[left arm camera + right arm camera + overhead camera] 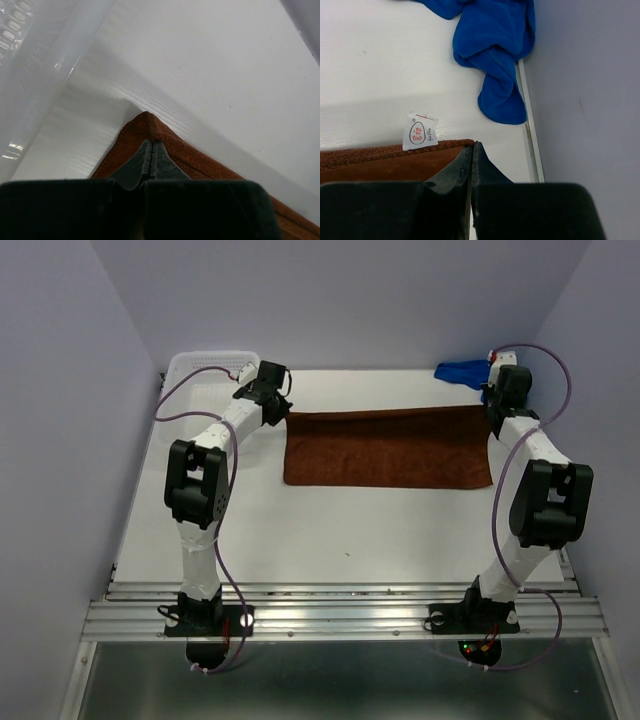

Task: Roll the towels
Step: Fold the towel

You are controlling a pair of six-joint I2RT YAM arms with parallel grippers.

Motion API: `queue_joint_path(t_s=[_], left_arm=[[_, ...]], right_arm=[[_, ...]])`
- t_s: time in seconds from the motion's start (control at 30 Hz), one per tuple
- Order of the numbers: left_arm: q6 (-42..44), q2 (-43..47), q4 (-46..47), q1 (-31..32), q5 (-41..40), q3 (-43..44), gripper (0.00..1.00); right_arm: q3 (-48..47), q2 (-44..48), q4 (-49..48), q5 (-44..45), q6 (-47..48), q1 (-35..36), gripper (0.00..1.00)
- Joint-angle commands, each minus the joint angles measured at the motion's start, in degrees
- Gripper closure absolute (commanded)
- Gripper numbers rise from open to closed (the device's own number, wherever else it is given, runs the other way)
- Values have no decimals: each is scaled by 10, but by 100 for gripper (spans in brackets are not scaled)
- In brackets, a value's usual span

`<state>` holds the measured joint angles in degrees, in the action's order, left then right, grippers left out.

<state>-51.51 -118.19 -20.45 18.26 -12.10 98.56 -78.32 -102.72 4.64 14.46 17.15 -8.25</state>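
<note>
The left arm (235, 425) and right arm (512, 552) are white tubes with chunky black joint housings (195, 485) (boxy, corners rounded). A thin purple cable (568, 380) loops off each one. Their bases (205, 615) are black, a tiny green light (467, 646) by the right one. The left gripper (151, 145) and right gripper (471, 146) end in dark wedge-shaped fingers (135, 167).
</note>
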Motion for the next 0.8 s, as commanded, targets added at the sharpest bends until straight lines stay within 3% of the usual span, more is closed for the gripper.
queue_joint_path(t_s=[0.0, 0.47, 0.77], left_arm=[[3, 17, -7, -5, -21, 7, 100], [4, 81, 30, -2, 5, -132, 100], [11, 110, 41, 4, 15, -174, 100]], right_arm=[[1, 16, -36, -18, 15, -24, 99], [150, 104, -58, -78, 68, -56, 99], [209, 142, -60, -86, 73, -62, 99]])
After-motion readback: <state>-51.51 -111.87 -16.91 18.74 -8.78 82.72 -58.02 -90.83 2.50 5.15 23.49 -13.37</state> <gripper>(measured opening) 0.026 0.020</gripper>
